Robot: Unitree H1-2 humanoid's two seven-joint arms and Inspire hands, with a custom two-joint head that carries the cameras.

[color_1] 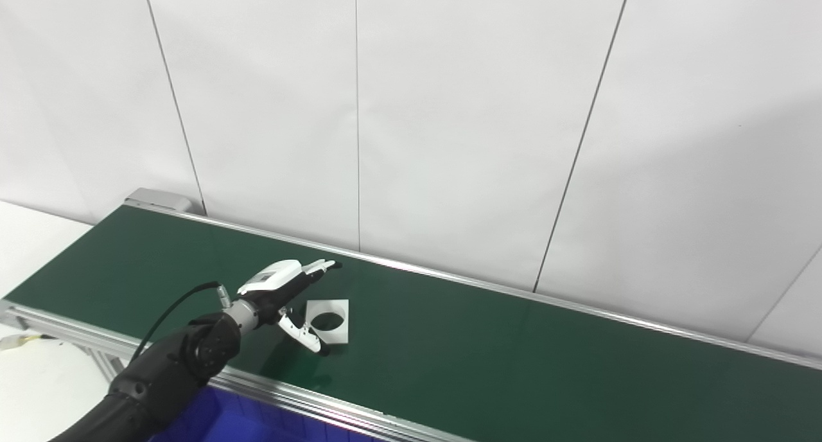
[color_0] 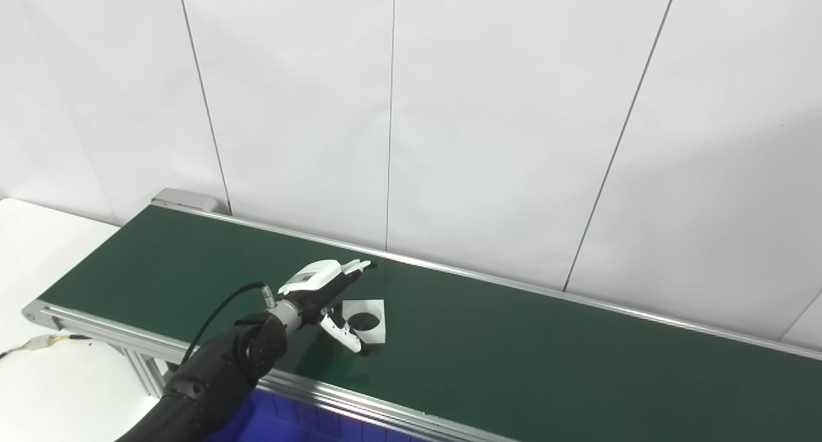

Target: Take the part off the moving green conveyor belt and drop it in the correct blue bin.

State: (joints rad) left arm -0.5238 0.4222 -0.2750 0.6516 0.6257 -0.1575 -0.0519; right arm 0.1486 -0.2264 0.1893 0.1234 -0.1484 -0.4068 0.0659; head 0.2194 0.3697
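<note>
Your left hand [color_0: 324, 294] hangs spread and empty over the green conveyor belt [color_0: 514, 352], fingers and thumb flanking a flat white square part [color_0: 367, 320] with a round hole, likely light, stiff and slippery; pinch its opposite edges.

Left eye: from above and behind the left hand [color_0: 324, 286], facing the wall.
Right eye: same height, slightly rightward.
Shared: conveyor belt [color_1: 514, 358] around the hand.
</note>
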